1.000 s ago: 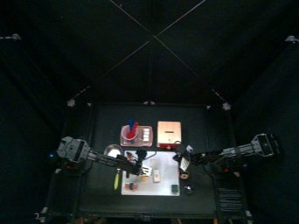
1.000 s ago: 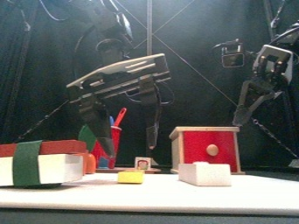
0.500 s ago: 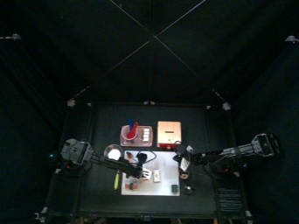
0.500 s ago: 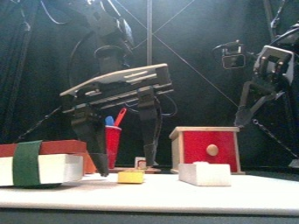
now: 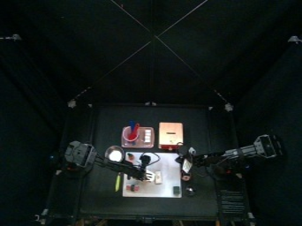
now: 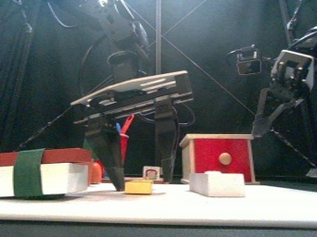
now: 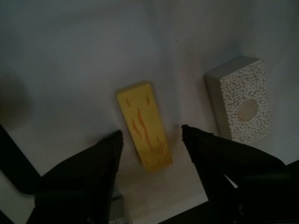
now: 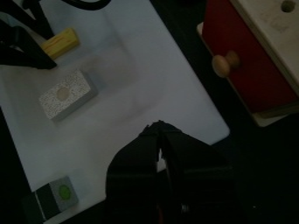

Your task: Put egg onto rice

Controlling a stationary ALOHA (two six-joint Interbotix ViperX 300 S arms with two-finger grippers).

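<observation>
The left gripper (image 6: 133,181) is seen lowered to the white table (image 6: 247,205), its jaws spread wide on either side of the yellow egg slab (image 7: 147,128), which lies flat between them and is not yet grasped. The white rice block (image 7: 240,108) is set just beside it on the table, apart from the egg. The right gripper (image 8: 163,133) is held raised near the red box (image 6: 218,156), its jaws pressed together on nothing.
</observation>
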